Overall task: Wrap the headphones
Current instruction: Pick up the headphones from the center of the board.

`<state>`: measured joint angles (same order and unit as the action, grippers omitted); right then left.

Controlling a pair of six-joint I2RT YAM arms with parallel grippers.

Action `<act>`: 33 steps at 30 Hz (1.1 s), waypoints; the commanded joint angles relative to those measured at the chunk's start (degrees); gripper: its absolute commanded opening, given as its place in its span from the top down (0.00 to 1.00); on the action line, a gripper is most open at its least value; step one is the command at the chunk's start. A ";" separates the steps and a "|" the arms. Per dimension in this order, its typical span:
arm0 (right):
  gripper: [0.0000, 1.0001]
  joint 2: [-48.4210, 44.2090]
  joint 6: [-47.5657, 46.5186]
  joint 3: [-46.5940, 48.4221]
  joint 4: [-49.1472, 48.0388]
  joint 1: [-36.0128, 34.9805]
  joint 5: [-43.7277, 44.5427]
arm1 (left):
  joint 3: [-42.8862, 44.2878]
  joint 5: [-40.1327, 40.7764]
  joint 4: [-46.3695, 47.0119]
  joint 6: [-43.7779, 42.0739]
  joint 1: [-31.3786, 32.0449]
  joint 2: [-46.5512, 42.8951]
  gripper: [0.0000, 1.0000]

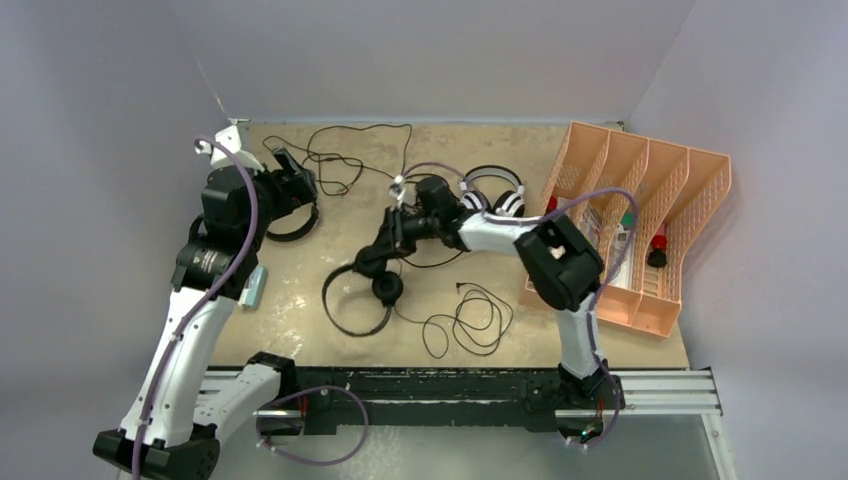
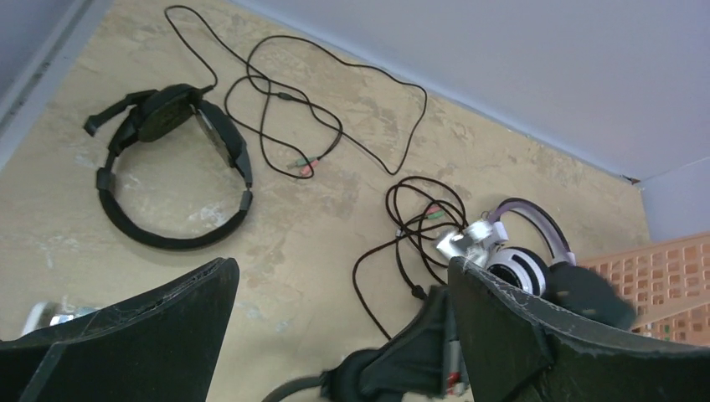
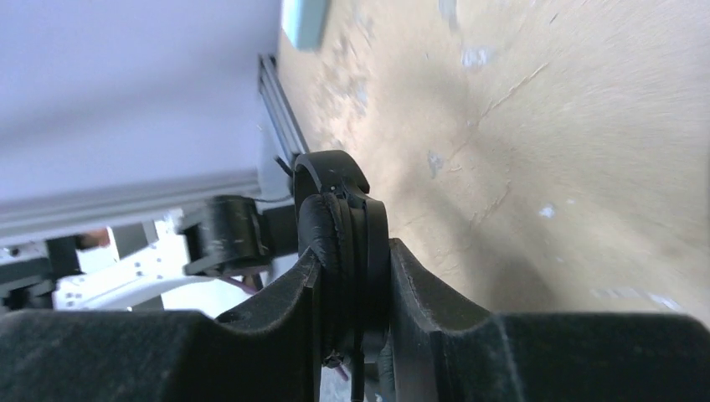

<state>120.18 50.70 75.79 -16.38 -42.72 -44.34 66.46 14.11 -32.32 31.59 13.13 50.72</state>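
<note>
The small black round-padded headphones lie mid-table, their headband looping toward me. My right gripper is shut on one of their ear cups, which fills the gap between both fingers. Their thin cable lies coiled to the right. Larger black headphones rest at the far left with a long loose cable. Above them my left gripper hangs open, holding nothing. White-and-black headphones sit behind my right wrist, next to a cable tangle.
An orange slotted tray with a few small items stands along the right edge. A small pale blue object lies beside my left forearm. Grey walls close in the table's far and side edges.
</note>
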 commanded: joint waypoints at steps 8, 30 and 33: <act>0.85 -26.48 4.83 -13.02 -14.75 19.33 7.43 | -2.59 -21.30 12.98 11.93 -0.47 10.06 0.07; 0.84 -34.79 4.63 -18.42 -22.28 21.65 17.96 | -8.14 -10.36 18.35 14.02 14.21 22.93 0.41; 0.84 -35.45 4.86 -19.16 -22.20 21.71 17.47 | -6.26 -4.41 15.49 11.08 15.25 23.96 0.45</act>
<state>88.38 54.63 57.19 -33.82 -20.88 -27.49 56.49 -0.71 -14.74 47.05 27.00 74.08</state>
